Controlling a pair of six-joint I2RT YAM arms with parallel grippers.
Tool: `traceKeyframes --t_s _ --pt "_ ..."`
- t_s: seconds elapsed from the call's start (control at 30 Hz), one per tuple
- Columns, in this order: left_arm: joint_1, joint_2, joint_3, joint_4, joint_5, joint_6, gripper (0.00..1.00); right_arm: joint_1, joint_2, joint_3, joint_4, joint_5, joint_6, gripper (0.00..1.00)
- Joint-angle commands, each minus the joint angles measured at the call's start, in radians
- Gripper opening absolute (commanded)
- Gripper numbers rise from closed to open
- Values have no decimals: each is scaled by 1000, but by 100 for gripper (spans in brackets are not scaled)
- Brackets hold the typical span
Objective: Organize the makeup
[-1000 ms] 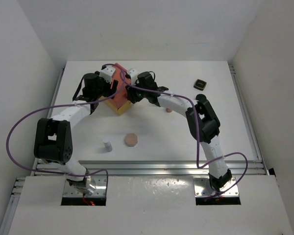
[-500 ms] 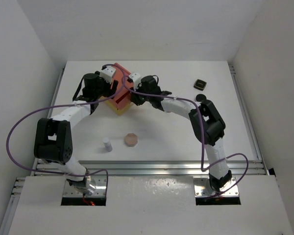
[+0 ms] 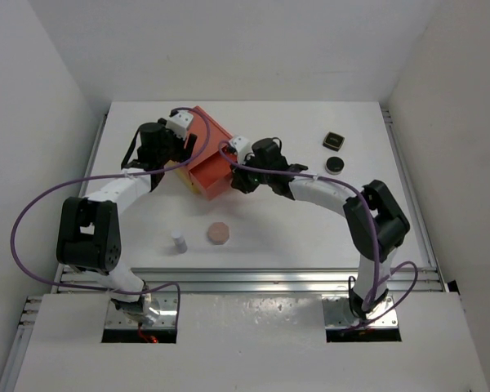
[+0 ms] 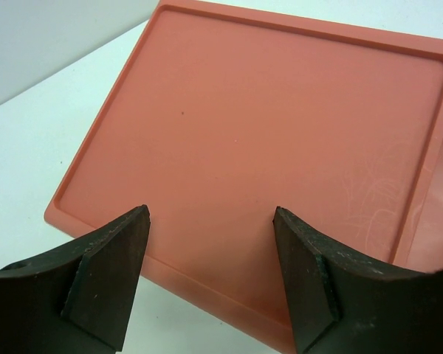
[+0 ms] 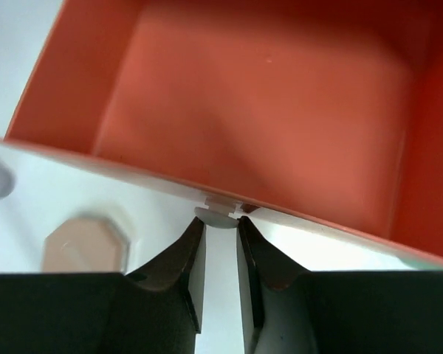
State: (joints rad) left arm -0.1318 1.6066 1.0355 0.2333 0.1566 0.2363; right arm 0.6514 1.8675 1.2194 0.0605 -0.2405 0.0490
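The makeup lies loose on the table point(image 3: 294, 237), none of it stowed. The peach octagonal compact point(image 3: 219, 233) and the tiny white vial point(image 3: 179, 241) sit near each other on the near side. The black square compact point(image 3: 334, 140) and black round compact point(image 3: 334, 165) sit well apart from them, toward the far right. No bottles can be seen from here.

The drawer point(image 5: 266, 96) of the orange box point(image 4: 266, 133) stands pulled out and its interior is bare. This is probably to give the items a place to go.

The right gripper point(image 5: 221, 225) has its fingers drawn close together on the small knob point(image 5: 216, 215) at the drawer front, which serves as the pull point.

The left gripper point(image 4: 210, 214) is at the box top with its fingers apart and clamped on nothing. Its position suggests it braces the box against the pull, though contact cannot be confirmed.
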Motion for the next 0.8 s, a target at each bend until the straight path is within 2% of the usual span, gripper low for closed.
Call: traceKeyframes --t_s 0.0,0.03,0.07,0.17,0.23,0.3,0.33,0.43,0.53,0.73,0.77 --pt "-11 15 -23 -23 -25 26 74 10 -70 -18 -2 -80 8 4" --pt "-11 15 -23 -23 -25 26 74 8 -70 -21 -20 -85 11 7" --pt "-11 15 -23 -23 -25 26 74 10 -70 -15 -28 -89 12 21" --pt "-11 15 -23 -23 -25 35 75 7 -76 5 -57 -95 14 32" --pt "-11 15 -12 -32 -25 35 80 5 -85 6 -98 -92 5 47" --pt "-11 15 12 -63 -14 35 84 -1 -99 3 -117 -92 -20 57" --pt "-11 15 12 -63 -14 35 90 1 -103 8 -135 -94 -38 62" --pt "-11 6 72 -126 32 54 100 -9 -125 28 -185 -97 -40 69" --pt "-11 6 158 -221 79 54 100 -19 -160 38 -212 -115 -29 72" --pt "44 -62 287 -362 380 44 100 -78 -271 37 -264 -135 17 83" --pt "58 -104 296 -379 415 95 100 -84 -277 31 -281 -137 34 84"
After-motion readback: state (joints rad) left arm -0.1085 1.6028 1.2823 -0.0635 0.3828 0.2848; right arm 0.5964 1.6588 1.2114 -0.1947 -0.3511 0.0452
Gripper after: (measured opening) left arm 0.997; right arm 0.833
